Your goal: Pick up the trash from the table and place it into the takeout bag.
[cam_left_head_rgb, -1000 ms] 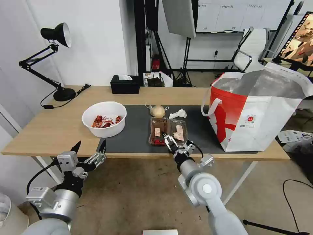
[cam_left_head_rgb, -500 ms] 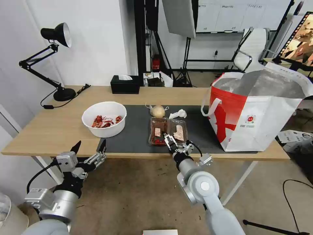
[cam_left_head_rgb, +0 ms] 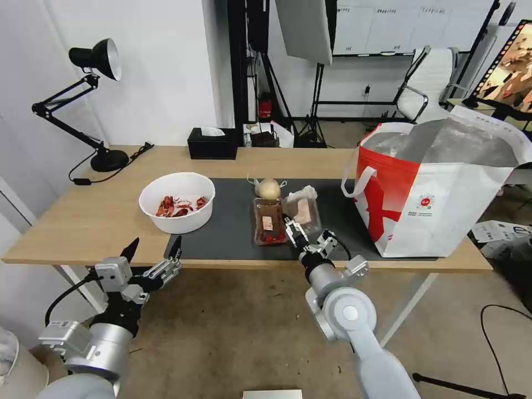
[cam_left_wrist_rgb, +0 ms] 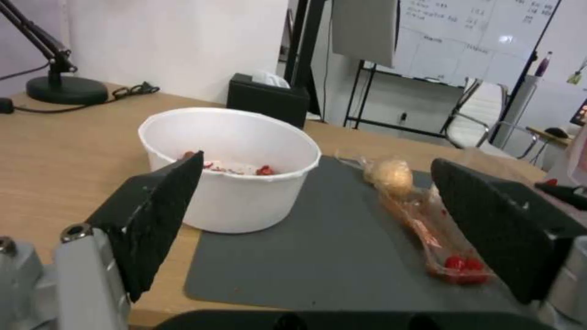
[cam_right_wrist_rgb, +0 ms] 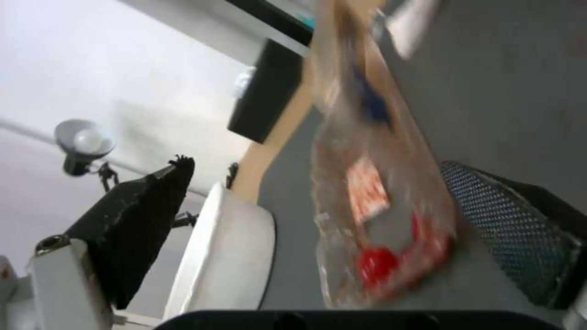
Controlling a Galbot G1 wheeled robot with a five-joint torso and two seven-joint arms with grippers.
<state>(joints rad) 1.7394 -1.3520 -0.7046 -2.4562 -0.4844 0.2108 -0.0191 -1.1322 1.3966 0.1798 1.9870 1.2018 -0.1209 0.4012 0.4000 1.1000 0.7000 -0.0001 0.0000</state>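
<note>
The right gripper [cam_left_head_rgb: 294, 231] is touching the clear plastic clamshell box with red scraps [cam_left_head_rgb: 270, 221] on the dark grey mat [cam_left_head_rgb: 221, 233], its fingers spread apart. The left gripper [cam_left_head_rgb: 152, 252], wide open too, is waiting by the table [cam_left_head_rgb: 83, 221] edge.

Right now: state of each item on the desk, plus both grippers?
clamshell box: open, one half flat on the mat, other half tilted up
white bowl: upright, red shells inside
beige lump: knotted, on the mat
tissue: crumpled, behind the box
takeout bag: upright, mouth open
tissue box: a tissue poking out
left gripper: open, by the table edge
right gripper: open, at the box's near end
</note>
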